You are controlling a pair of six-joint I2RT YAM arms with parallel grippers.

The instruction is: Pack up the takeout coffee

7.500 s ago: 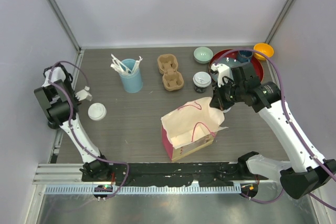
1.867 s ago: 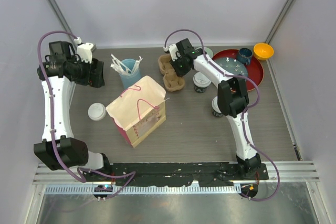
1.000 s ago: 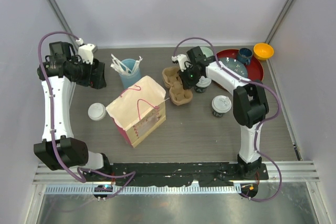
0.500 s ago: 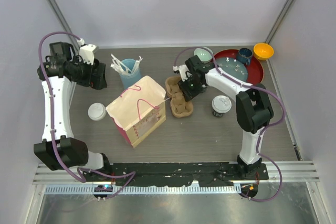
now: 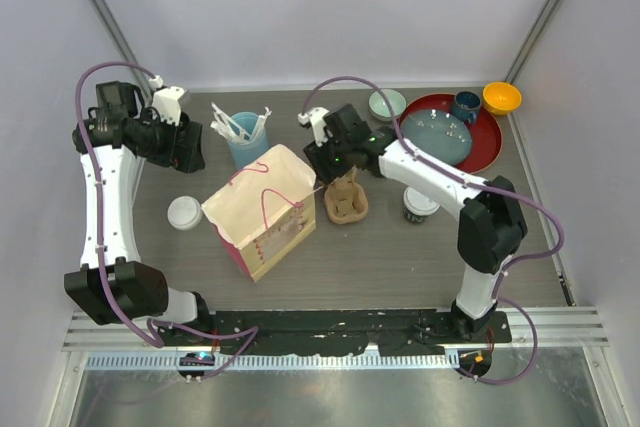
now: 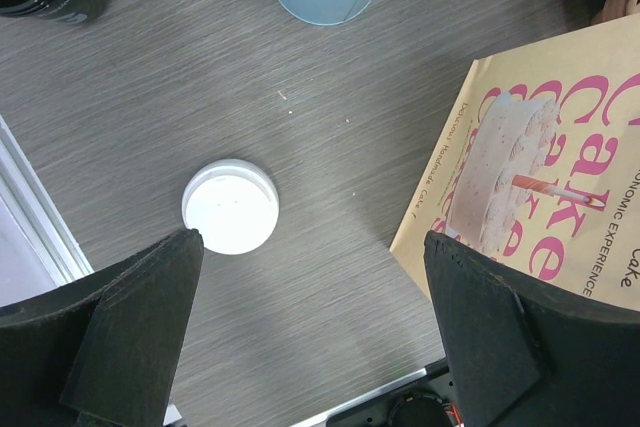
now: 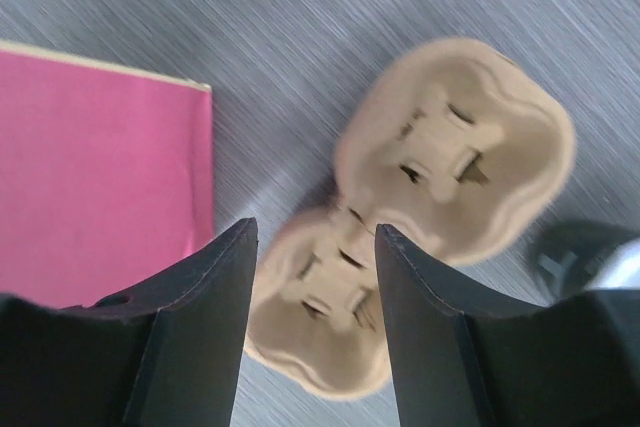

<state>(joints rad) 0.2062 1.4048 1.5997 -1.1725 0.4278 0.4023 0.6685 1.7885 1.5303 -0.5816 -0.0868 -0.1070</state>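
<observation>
The desk (image 5: 400, 257) carries the paper bag (image 5: 262, 209) a little to the left of the centre of the overhead view. Its printed side faces the camera, and I cannot tell if its mouth is open. Just to the right of the bag, touching it or nearly so, lies the cardboard cup carrier (image 5: 346, 199), and both its wells are empty. The takeout coffee is not packed yet. One white lid (image 5: 184, 212) lies alone to the left of the bag. A cup (image 5: 418, 205) stands to the right of the carrier, partly hidden under the right arm. The right end effector (image 7: 315, 237) is above the carrier with its fingers apart. It is released and grasps nothing, and the carrier rests free on the desk. The left end effector (image 6: 312, 247) hangs high at the upper left, spread wide and also empty, and in its wrist view the white lid is below, near one finger. In my judgement the step in hand is the placing of the carrier beside the bag. The next move probably calls for the right arm to descend and close on the carrier.
</observation>
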